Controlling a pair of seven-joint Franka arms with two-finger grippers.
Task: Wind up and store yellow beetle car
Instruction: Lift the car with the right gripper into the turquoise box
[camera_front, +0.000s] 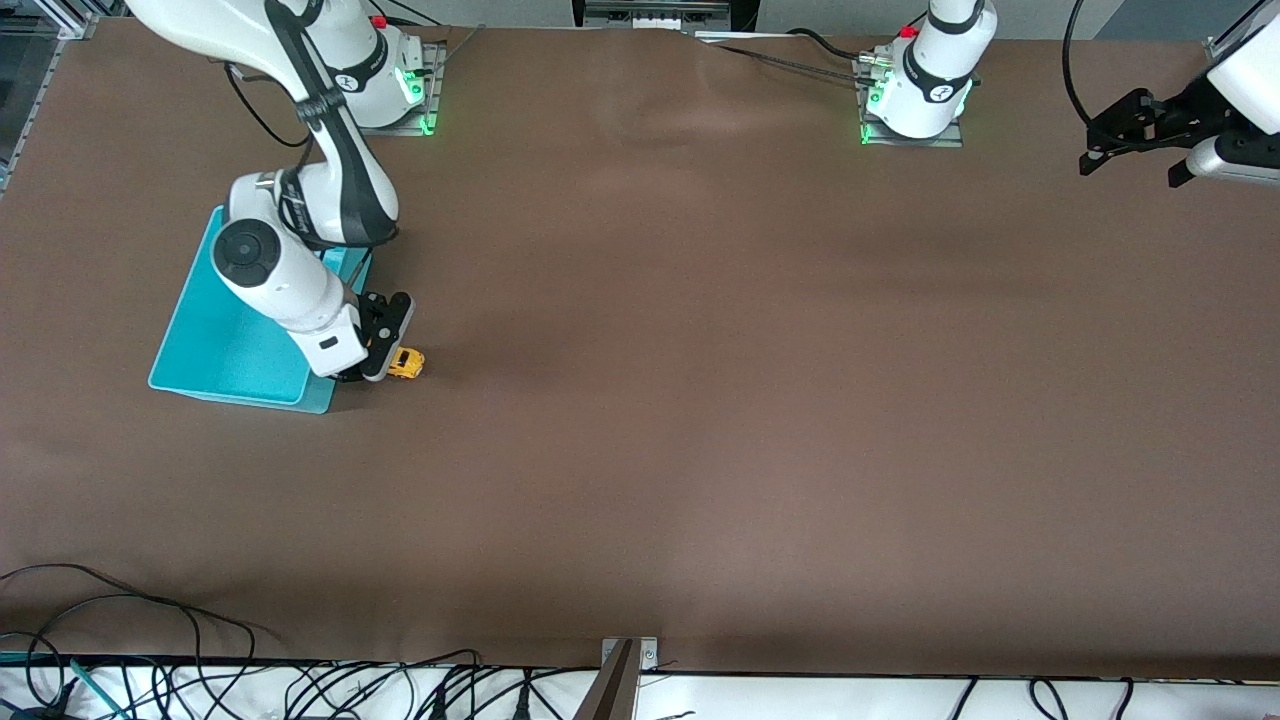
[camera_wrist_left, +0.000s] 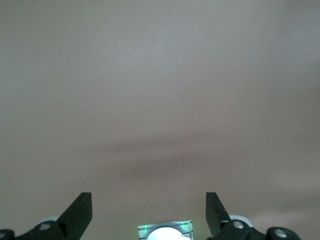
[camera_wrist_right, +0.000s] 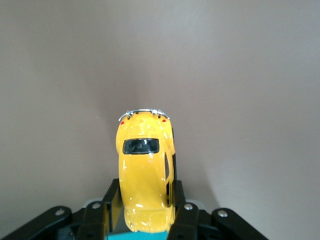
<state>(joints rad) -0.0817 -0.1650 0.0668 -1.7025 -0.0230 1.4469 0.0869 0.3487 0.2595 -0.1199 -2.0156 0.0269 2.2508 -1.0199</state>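
Right wrist view shows the right gripper (camera_wrist_right: 145, 210) clamped on the yellow beetle car's (camera_wrist_right: 145, 175) flanks, low beside the turquoise bin (camera_front: 225, 340) toward the right arm's end of the tabletop (camera_front: 700, 400). Grasp looks made; next it probably needs lifting into the bin. The left gripper (camera_wrist_left: 149, 212) waits, spread wide and empty.
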